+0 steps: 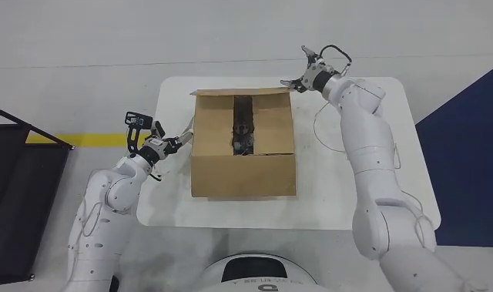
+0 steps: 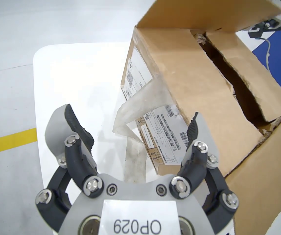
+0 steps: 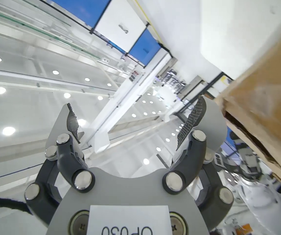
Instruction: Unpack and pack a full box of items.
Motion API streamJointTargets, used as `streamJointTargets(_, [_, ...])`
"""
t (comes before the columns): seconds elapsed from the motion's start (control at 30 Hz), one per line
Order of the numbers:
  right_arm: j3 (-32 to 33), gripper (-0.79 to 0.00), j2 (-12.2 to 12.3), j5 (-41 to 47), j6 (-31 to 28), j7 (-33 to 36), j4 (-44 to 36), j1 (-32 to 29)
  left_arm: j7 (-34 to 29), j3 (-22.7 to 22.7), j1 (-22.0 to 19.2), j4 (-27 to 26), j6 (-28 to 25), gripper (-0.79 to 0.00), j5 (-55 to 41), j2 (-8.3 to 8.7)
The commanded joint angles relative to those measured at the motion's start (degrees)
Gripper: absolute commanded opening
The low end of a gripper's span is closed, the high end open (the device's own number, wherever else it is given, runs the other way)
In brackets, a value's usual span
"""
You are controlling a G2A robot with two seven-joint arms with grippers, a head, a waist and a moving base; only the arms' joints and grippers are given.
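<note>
While your left end effector (image 2: 132, 113) and right end effector (image 3: 136, 103) both gape wide, holding nothing, the cardboard box (image 1: 243, 165) sits on the worktop (image 1: 370, 192), inner flaps barely parted. Snag the loose tape strip (image 2: 140, 99) and you may drag it askew.

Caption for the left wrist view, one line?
Open left hand faces the labelled side of the cardboard box on the white table; a translucent tape strip hangs loose from it.
</note>
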Motion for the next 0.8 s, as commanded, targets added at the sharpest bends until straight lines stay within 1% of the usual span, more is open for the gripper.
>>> streamJointTargets(0.0, [-1.2,0.000,0.6,-3.8,1.5,1.3,-1.1,-0.3,0.0,0.0,0.0,0.0,0.0,0.000,0.0,0.00])
streamJointTargets(0.13, [-3.1,0.000,1.6,-8.2,2.6,4.4,-4.5,-2.0,0.0,0.0,0.0,0.0,0.0,0.000,0.0,0.00])
streamJointTargets(0.27, [-4.4,0.000,2.2,-10.8,4.0,5.0,-8.4,-3.6,0.3,-0.1,0.1,0.0,0.1,0.000,0.1,0.02])
streamJointTargets(0.37, [-5.7,0.000,2.5,-12.0,4.6,4.7,-11.2,-4.7,2.5,-1.8,1.1,-0.4,-0.2,0.000,1.3,0.36])
streamJointTargets(0.43, [-6.1,0.000,2.5,-12.1,4.9,3.9,-12.8,-5.3,4.9,-3.7,2.1,-1.0,0.0,0.000,4.1,0.70])
streamJointTargets(0.5, [-6.6,0.000,2.6,-11.8,5.1,3.1,-14.3,-5.8,7.4,-5.7,3.2,-1.6,-1.2,0.000,5.7,1.06])
streamJointTargets(0.57, [-7.0,0.000,2.6,-11.7,5.5,2.4,-15.5,-6.3,10.2,-7.4,4.8,-2.9,-2.3,0.000,11.5,1.56])
streamJointTargets(0.63, [-7.1,0.000,2.7,-11.4,5.8,1.8,-16.5,-6.6,13.9,-7.9,6.9,-4.4,-2.8,0.000,19.0,1.96])
streamJointTargets(0.73, [-7.0,0.000,2.9,-10.6,6.4,0.8,-17.1,-6.6,22.1,-7.1,10.3,-6.7,0.0,0.000,35.4,2.53])
streamJointTargets(0.77, [-7.1,0.000,2.9,-10.2,6.6,0.6,-17.1,-6.5,24.7,-6.4,11.3,-6.6,1.0,0.000,38.6,2.60])
